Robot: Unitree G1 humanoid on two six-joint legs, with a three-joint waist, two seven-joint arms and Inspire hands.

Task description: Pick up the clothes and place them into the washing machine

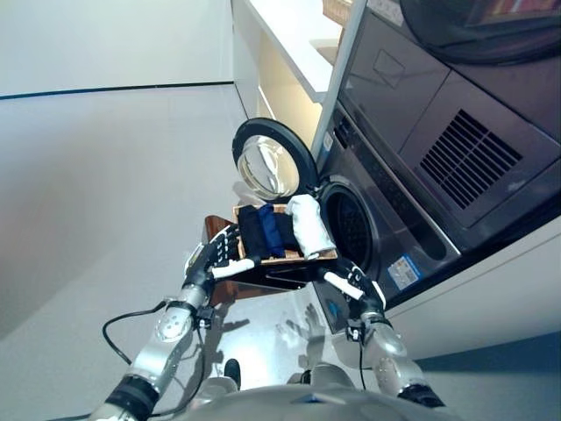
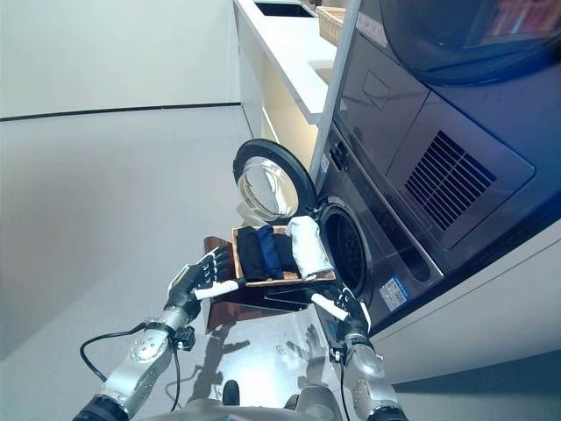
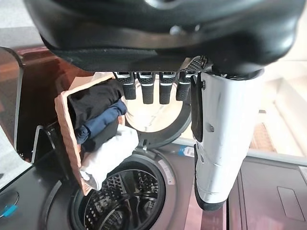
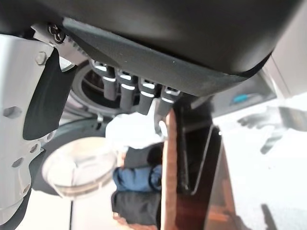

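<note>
Right hand (image 4: pixel 139 52): filling one edge, fingers (image 4: pixel 125 93) hanging straight in a row, white-covered thumb (image 4: pixel 19 124) standing out beside them, gripping nothing. Washing machine (image 4: pixel 91 91): drum opening showing past the fingers. Round glass door (image 4: pixel 79 167): standing open. Basket (image 4: pixel 169 177): brown edge running alongside. Clothes: white piece (image 4: pixel 132 132), blue piece (image 4: pixel 136 177) and black piece (image 4: pixel 134 206) lying side by side in it.

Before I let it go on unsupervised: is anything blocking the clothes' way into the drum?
Nothing visible does. The washer door is swung open, the drum opening is clear, and the clothes sit in the basket beside it.
</note>
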